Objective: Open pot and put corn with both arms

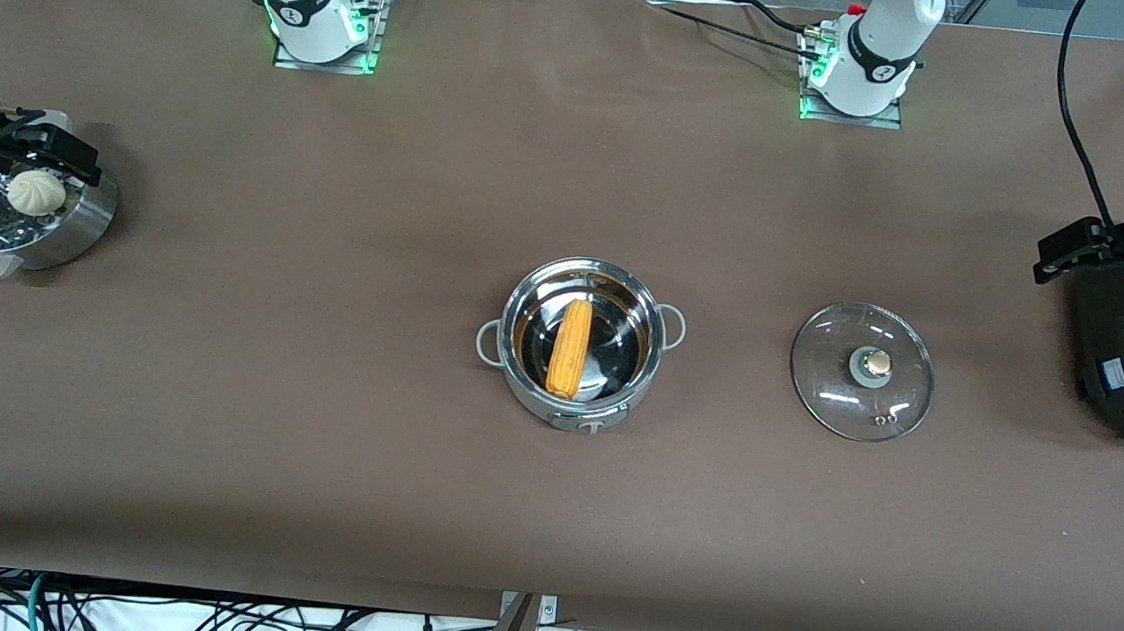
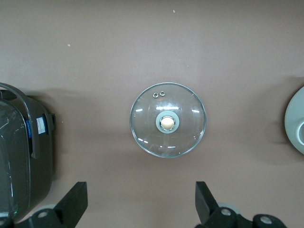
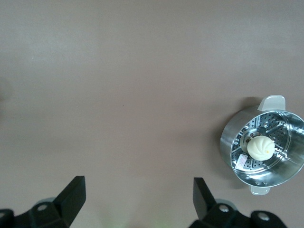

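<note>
Stainless-steel round pot (image 1: 581,343) with two loop handles sits mid-counter, uncovered. Yellow-orange husked corn cob (image 1: 569,348) lies inside, tilted, spanning the bowl's width. Clear glass lid with pale knob (image 1: 863,371) rests flat on the brown counter (image 1: 312,436) beside the pot, toward the left arm's end. Judged: both steps look done, nothing left. Left end effector (image 2: 141,209) hangs over the lid, released, fingers spread wide. Right end effector (image 3: 137,205) hangs over bare counter near the steel steamer basket with white bun (image 3: 262,149), also released and empty.
</note>
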`<state>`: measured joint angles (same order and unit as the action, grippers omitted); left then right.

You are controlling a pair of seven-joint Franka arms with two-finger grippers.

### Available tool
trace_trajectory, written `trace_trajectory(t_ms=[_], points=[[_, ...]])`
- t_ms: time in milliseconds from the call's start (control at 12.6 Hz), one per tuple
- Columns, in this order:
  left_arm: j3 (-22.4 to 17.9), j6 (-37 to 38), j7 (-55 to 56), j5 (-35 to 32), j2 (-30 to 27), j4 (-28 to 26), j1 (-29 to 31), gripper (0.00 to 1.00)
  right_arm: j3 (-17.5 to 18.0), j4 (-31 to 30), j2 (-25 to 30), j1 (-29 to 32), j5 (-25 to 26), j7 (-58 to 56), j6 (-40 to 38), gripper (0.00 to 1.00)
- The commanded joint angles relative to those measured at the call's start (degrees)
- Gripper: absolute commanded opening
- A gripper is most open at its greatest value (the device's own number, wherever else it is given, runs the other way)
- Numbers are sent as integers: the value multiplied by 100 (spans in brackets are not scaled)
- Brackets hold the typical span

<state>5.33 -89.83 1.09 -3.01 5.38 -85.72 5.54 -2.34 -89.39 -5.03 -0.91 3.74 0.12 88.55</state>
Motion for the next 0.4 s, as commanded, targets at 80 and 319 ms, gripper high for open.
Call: trace_trajectory(t_ms=[80, 319], points=[[12, 106, 5, 125, -10, 64, 35, 100, 24, 114, -33, 56, 39, -48, 4, 100], [12, 106, 5, 125, -10, 64, 35, 100, 6, 114, -69, 65, 39, -47, 22, 100]])
